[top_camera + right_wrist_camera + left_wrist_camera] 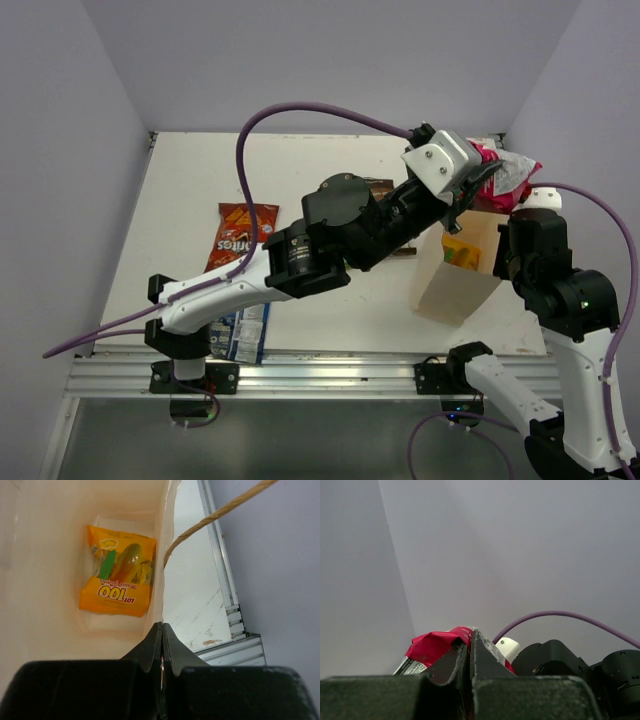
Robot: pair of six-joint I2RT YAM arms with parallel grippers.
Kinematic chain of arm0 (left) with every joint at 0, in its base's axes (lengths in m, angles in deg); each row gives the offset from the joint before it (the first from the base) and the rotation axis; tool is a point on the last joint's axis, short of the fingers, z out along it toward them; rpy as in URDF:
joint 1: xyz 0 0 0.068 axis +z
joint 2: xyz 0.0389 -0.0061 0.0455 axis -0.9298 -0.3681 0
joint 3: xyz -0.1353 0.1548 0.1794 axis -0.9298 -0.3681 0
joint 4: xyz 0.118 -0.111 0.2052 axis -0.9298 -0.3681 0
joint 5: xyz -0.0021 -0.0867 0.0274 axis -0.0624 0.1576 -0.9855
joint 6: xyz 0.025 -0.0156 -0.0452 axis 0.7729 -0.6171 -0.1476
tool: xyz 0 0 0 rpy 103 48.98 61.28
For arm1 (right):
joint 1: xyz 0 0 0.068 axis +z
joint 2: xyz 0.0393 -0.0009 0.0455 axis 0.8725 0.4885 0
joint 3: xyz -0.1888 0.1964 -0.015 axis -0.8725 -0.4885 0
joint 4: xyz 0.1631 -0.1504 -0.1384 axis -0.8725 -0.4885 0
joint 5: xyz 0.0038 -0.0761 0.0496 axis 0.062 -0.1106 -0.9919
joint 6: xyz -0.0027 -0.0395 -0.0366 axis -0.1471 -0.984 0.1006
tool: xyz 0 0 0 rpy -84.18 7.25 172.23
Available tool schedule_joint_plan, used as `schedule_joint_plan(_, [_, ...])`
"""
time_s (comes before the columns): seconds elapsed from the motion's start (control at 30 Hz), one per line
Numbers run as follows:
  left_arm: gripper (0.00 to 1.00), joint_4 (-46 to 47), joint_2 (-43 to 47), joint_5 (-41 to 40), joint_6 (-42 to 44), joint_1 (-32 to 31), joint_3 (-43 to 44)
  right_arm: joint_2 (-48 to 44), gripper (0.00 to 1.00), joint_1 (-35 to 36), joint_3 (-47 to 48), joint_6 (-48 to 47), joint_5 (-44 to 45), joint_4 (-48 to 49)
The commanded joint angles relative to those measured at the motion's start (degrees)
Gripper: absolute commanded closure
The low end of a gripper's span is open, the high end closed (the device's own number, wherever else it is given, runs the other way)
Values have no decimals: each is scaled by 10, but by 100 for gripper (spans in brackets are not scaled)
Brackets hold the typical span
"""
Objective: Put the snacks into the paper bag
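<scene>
The left fingers [485, 662] are pinching the magenta packet [432, 645] tight, holding it in the air above the paper bag's [455, 290] mouth. The right fingers [150, 647] are clamping flat on the bag's side wall at its rim. An orange-yellow packet [118, 572] is lying on the bag's floor. The red Doritos packet [240, 235] and a blue packet [248, 335] are lying on the bench [180, 200].

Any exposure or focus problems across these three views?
Top external: even soft light, sharp, no glare. Left wrist: left gripper underexposed and slightly soft, magenta packet clear. Right wrist: paper bag interior washed out pale, orange packet sharp, print legible; right gripper near-black.
</scene>
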Motion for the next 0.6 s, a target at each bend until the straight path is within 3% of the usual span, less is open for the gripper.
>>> schedule_joint_plan(0.0, [100, 96, -1, 47, 18, 0, 14, 2, 100, 0, 4, -18, -13, 6])
schedule_joint_plan(0.4, [100, 105, -9, 153, -62, 50, -67, -7, 100, 0, 2, -16, -14, 2])
schedule_joint_plan(0.57, [100, 57, -29, 126, -75, 58, -67, -14, 100, 0, 5, -13, -12, -3])
